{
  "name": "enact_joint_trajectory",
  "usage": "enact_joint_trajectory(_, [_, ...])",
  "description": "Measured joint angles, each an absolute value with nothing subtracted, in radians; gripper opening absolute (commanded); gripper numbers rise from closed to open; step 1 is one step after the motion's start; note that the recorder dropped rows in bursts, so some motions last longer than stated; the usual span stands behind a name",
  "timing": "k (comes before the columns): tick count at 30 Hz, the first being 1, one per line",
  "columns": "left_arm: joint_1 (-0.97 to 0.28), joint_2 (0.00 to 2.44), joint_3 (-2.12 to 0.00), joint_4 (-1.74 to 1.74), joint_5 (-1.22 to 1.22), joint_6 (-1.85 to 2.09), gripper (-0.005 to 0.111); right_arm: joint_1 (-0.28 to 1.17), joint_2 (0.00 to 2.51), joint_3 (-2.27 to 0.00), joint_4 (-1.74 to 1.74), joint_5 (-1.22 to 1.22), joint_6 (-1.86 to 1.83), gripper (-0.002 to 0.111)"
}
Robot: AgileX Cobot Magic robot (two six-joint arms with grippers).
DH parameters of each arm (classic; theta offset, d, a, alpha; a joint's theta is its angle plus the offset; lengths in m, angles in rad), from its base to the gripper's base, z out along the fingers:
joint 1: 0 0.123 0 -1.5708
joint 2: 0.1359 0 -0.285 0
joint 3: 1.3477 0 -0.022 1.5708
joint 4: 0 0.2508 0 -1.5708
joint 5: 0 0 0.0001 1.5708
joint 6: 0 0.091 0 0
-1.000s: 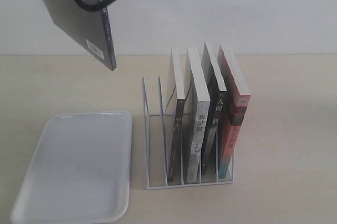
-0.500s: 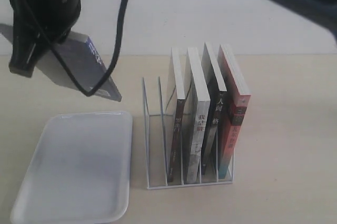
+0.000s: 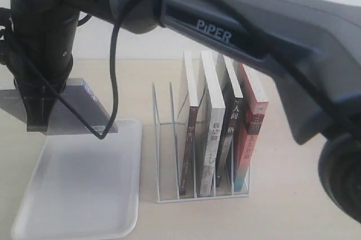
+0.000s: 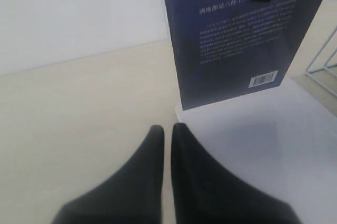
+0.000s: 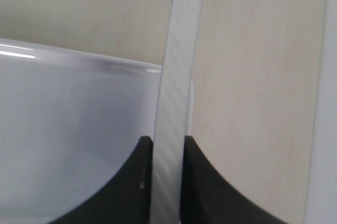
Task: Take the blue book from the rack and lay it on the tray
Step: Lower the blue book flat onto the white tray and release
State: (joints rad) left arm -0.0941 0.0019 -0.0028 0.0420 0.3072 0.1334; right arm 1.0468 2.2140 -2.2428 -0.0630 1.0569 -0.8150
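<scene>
My right gripper [image 5: 167, 139] is shut on the blue book [image 3: 84, 109], pinching its white page edge [image 5: 176, 66] between both fingers. Its arm reaches across the exterior view to the left. There the book hangs steeply tilted, just above the far end of the white tray [image 3: 84, 195]. In the left wrist view the book's dark blue back cover [image 4: 237, 39] with a barcode faces me over the tray [image 4: 295, 150]. My left gripper [image 4: 168, 128] is shut on nothing and stands low by the tray's edge. The white wire rack [image 3: 162, 138] is right of the tray.
Several other books [image 3: 211, 132] stand upright in the rack's right slots, a red-spined one [image 3: 254, 127] outermost. The leftmost slot holds nothing. The black right arm [image 3: 254, 31] spans the top of the exterior view. The table [image 3: 316, 155] is light wood.
The right arm has come down into the exterior view. The blue book has dropped from the top of the picture to just above the tray and turned, but is still steeply tilted.
</scene>
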Motion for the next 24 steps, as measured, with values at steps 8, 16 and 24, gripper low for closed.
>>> enact_joint_trajectory(8, [-0.094,0.002,-0.003,0.042,0.307,0.133,0.005,1.047,2.236,-2.243,-0.061,1.054,-0.862,0.0])
enact_joint_trajectory(16, [-0.094,0.002,-0.003,0.042,0.307,0.133,0.005,1.024,2.236,-2.224,-0.051,1.044,-0.874,0.0])
enact_joint_trajectory(24, [-0.094,0.002,-0.003,0.042,0.307,0.133,0.005,1.019,2.236,-2.177,-0.054,1.01,-0.875,0.0])
